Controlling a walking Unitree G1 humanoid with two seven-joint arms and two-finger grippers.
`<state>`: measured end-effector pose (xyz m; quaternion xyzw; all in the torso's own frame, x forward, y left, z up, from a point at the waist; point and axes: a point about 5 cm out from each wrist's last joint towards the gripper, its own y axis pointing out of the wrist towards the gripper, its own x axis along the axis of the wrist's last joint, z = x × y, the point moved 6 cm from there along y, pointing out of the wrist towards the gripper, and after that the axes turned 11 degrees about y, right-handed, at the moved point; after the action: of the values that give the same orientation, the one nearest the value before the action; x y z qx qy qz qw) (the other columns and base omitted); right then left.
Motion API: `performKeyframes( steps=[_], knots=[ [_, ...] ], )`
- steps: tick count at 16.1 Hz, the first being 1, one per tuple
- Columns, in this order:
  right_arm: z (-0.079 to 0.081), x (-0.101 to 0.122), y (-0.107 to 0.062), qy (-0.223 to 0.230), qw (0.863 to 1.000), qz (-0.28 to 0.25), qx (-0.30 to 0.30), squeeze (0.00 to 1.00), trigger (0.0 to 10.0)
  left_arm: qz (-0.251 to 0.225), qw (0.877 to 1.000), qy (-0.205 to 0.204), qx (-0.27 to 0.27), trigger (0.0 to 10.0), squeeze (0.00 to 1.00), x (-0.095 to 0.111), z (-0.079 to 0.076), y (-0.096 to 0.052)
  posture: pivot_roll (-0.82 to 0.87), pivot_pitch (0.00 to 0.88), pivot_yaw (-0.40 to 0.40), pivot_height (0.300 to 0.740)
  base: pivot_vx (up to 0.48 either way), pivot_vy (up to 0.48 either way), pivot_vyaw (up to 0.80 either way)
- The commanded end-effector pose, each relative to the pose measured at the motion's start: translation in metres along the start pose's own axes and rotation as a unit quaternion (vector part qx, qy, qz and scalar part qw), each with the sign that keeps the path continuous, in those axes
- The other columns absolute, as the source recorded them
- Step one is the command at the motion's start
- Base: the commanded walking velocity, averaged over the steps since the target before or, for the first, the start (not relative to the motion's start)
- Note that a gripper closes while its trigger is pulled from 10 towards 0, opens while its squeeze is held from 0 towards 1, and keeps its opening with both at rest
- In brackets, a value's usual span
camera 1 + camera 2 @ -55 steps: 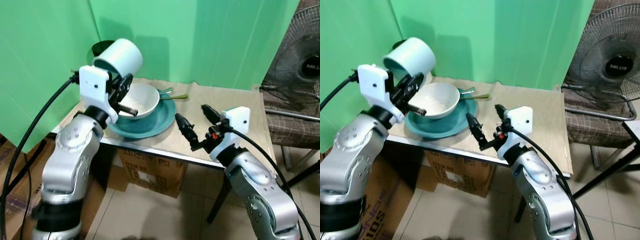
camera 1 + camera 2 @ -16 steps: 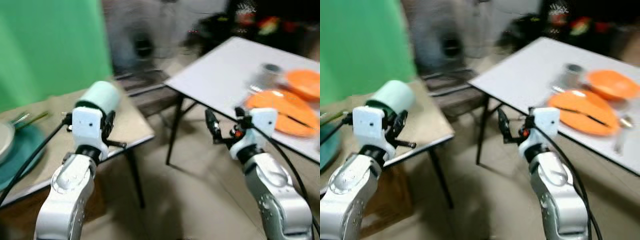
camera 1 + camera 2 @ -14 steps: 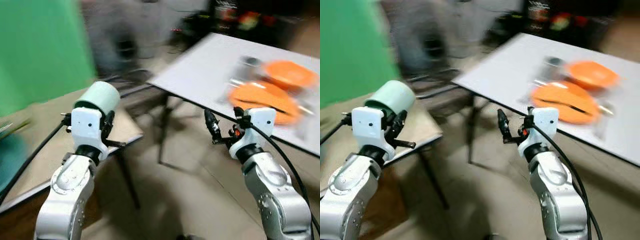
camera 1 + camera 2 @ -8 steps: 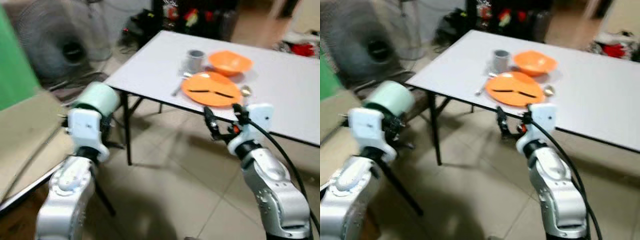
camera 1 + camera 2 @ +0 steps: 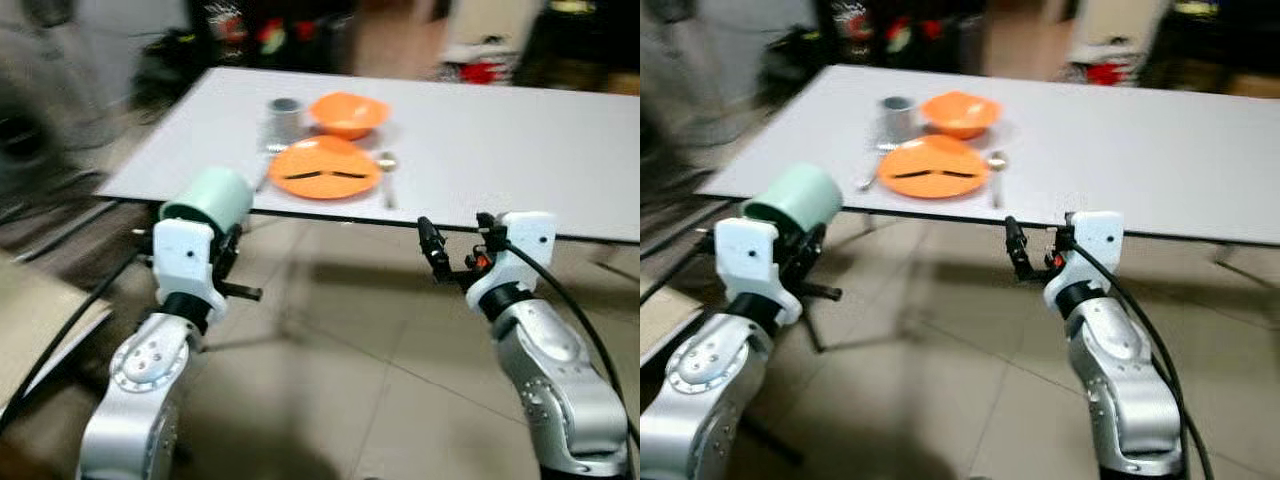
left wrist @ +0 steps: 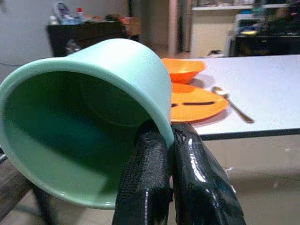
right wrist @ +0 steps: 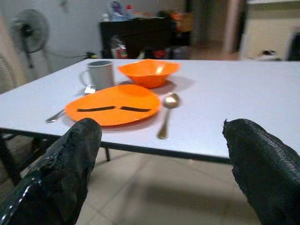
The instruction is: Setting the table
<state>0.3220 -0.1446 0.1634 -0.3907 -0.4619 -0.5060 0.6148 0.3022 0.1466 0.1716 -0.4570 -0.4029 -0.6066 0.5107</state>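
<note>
Head views: white table (image 5: 480, 130) ahead, carrying an orange plate (image 5: 325, 171) with two dark strips across it, an orange bowl (image 5: 348, 112) just behind the plate, a grey mug (image 5: 285, 120) to the bowl's left, a spoon (image 5: 386, 175) just right of the plate, and some cutlery at the plate's left edge, too blurred to name there. Both arms are raised short of the table's near edge, over a tiled floor (image 5: 350, 360). The left wrist view adds detail the head views lack: the left gripper (image 6: 171, 140) has its two black, textured fingers closed together on the rim wall of a mint-green cup (image 6: 93, 108), one finger inside and one outside as far as can be judged; the cup lies tilted on its side, smooth and glossy, with its darker green interior facing the camera. In the head views the same cup sits above the left wrist housing, mouth turned away from the table. The right wrist view shows the right gripper (image 7: 164, 154) spread wide with nothing between its fingers, and the mug handle and place setting sharp between them; it also resolves the left-hand cutlery (image 7: 58, 115) as a slim metal utensil, type uncertain.
</note>
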Motion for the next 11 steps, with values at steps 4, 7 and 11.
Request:
performKeyframes(
  steps=[4, 7, 11],
  knots=[
    [-0.0001, 0.0025, -0.0030, 0.003, 1.000, -0.004, -0.008, 0.00, 10.0, -0.010, 1.000, -0.003, -0.007, 10.0, 0.00, 0.0020, -0.0012, -0.0001, -0.05, 0.000, 0.001, 0.740, 0.209, 0.000, -0.70],
    [0.0018, 0.0028, -0.0046, 0.005, 1.000, -0.007, -0.005, 0.00, 10.0, -0.012, 1.000, -0.006, -0.011, 10.0, 0.00, 0.0022, -0.0024, 0.0003, -0.06, 0.000, 0.002, 0.740, 0.292, 0.000, -0.17],
    [0.0027, 0.0020, -0.0055, 0.009, 1.000, -0.005, -0.004, 0.00, 10.0, -0.013, 1.000, -0.011, -0.015, 10.0, 0.00, 0.0022, -0.0046, 0.0006, -0.06, 0.000, -0.001, 0.740, 0.293, 0.000, -0.20]
  ],
)
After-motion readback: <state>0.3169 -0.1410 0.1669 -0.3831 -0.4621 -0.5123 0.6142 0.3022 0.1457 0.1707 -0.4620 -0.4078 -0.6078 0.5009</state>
